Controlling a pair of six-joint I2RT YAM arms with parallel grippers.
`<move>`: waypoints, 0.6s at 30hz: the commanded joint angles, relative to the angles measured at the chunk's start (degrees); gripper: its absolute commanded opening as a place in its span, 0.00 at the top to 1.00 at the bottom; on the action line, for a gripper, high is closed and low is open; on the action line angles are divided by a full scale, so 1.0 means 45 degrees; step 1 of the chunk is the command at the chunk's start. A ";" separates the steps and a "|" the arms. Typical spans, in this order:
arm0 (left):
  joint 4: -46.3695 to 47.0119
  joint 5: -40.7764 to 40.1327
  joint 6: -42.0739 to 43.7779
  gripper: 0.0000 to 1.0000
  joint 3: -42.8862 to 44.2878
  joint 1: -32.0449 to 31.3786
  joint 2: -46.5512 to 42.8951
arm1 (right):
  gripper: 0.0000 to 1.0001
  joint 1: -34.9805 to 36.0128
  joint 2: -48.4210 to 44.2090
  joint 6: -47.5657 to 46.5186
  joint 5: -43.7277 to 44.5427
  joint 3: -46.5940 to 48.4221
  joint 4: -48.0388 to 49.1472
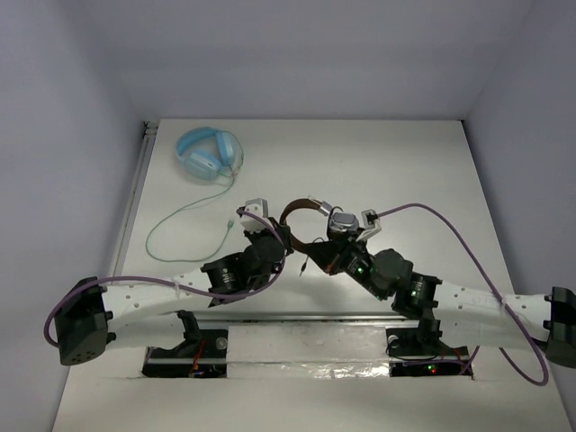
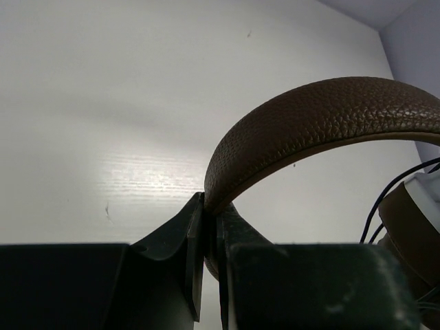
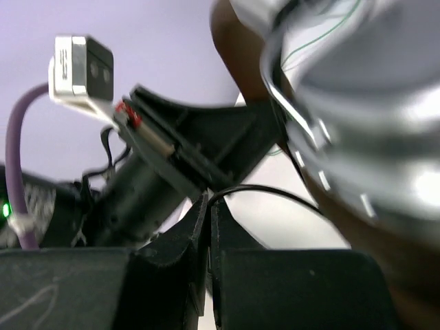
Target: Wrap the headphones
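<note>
A white table (image 1: 405, 162) sits in a booth of pale lavender walls (image 1: 315, 54), with the 2 arms reaching in from the near edge and meeting at the middle.

The headphones (image 1: 340, 221) are there between them, off to neither side. The left gripper (image 2: 210, 206) is clamped on the brown headband (image 2: 323, 113) near its middle, its fingers pressed to either side of the leather, and the band arches up and away to the right from that grip. A brown ear cup (image 2: 412, 220) hangs just right of the fingers. The right gripper (image 3: 208, 206) has its jaws pressed almost together, and the thin black cable (image 3: 261, 189) loops out from between the tips toward the silver ear cup (image 3: 371, 103), which is close on its right.

At the far left lie light blue headphones (image 1: 207, 153), well apart, their pale green cable (image 1: 180, 220) trailing nearward across the table. The left arm's wrist camera (image 3: 82, 65) looms just beyond the right gripper.
</note>
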 commanded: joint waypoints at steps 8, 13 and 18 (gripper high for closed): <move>0.0028 -0.0374 -0.1561 1.00 -0.0336 -0.0806 0.0885 | 0.95 -0.0015 0.1072 -0.0518 0.1557 0.1678 0.0072; -0.0343 -0.0179 -0.1561 1.00 -0.0414 -0.1079 0.0632 | 0.94 -0.0015 0.0858 -0.0615 0.2455 0.1816 -0.1003; -0.1007 0.0133 -0.1600 1.00 -0.0375 -0.1080 0.0573 | 0.89 -0.0015 0.0545 -0.0772 0.3510 0.2069 -0.1668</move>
